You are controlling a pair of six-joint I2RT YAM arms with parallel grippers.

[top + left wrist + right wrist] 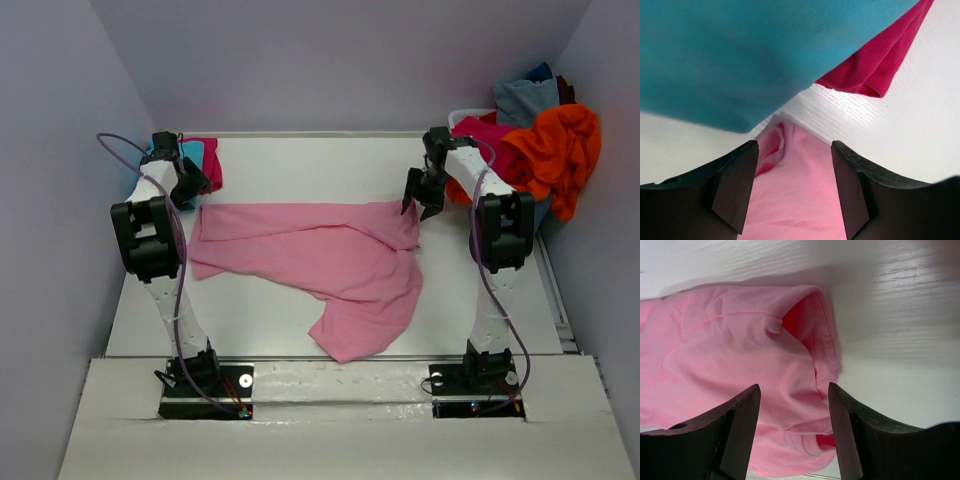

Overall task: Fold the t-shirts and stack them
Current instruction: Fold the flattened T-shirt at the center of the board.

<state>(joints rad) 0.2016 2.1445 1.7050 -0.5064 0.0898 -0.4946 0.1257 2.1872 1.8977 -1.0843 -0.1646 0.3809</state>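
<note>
Just beneath left claw [792, 190], right claw [792, 432], both wide: pink shirt [330, 255] corners; unheld.

White tabletop [300, 170], matte, with fine wood-grain ridges seen up close; boxed in on three sides by plain pale-lilac panels: left wall [50, 200], back wall [340, 60], right wall [610, 300]. Along the near edge, a separate white ledge [340, 430] with a rough inner edge, and a narrow grey strip [557, 300] down the tabletop's right side. Even, soft light throughout, faint blurred shadows only, slight glare on the white surface in the right wrist view.
</note>
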